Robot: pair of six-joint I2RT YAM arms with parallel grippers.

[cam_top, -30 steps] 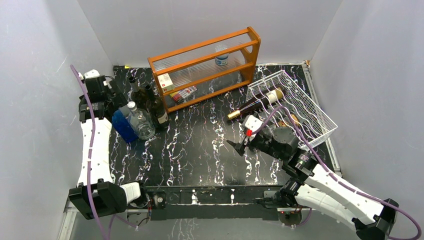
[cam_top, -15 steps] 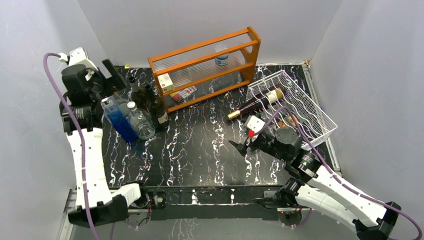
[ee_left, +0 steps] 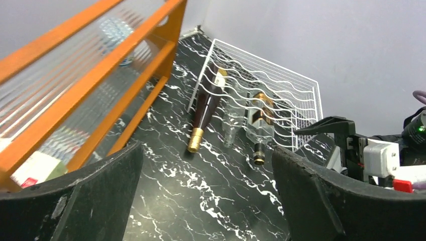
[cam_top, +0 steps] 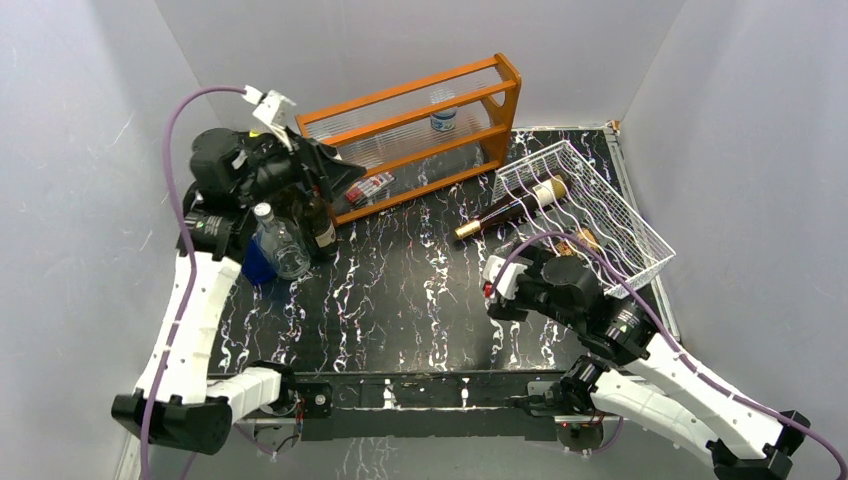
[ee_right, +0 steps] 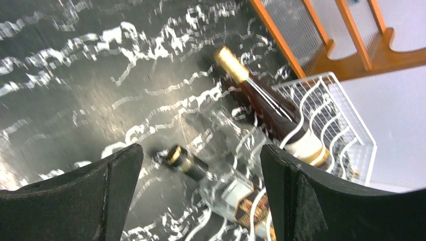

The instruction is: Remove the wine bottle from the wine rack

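**Wine bottle lies in rack, both grippers wide open & empty**

Top view: the white wire wine rack (cam_top: 640, 235) sits at the far right of the black marbled table (cam_top: 400, 300), just beside the right end of the orange shelf (cam_top: 505, 90). The wine bottle (cam_top: 505, 212), dark w/ a gold foil cap, lies on its side in the rack's far-left channel. Its body is inside the wires, while neck & cap stick out over the table toward the near left. On its near side lie a clear bottle (ee_left: 232, 118) and a labelled bottle (ee_left: 261, 125), brown-gold label, its black-and-gold cap also poking past the rack's edge.

The right gripper (ee_right: 201, 150) hovers over the table just near-left of the rack, above the protruding necks. Its fingers are spread wide w/ nothing between them, touching no bottle. The left gripper (ee_left: 206, 150) hangs raised at the far left by the shelf's left end, over a cluster of upright bottles (cam_top: 290, 235). It is aimed across the table at the rack, jaws likewise fully apart & holding nothing.
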